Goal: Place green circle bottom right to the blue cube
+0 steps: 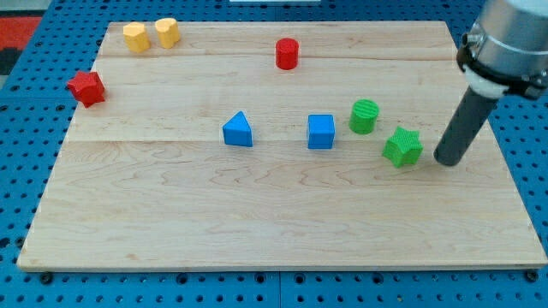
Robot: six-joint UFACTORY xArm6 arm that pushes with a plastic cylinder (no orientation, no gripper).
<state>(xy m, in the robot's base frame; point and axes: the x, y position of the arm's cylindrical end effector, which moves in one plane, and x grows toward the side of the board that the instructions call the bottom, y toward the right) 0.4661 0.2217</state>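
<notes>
The green circle (pixel 364 116) stands on the wooden board just right of the blue cube (pixel 321 132) and slightly above it in the view. A green star (pixel 402 147) lies lower right of the green circle. My tip (pixel 447 161) rests on the board right of the green star, apart from it, and well right of the green circle and blue cube. The rod slants up to the arm at the view's top right.
A blue triangle (pixel 238 131) lies left of the blue cube. A red cylinder (pixel 287 54) sits near the top middle. Two yellow blocks (pixel 135 37) (pixel 167 32) sit at the top left. A red star (pixel 86 88) hangs at the left edge of the board (pixel 257 231).
</notes>
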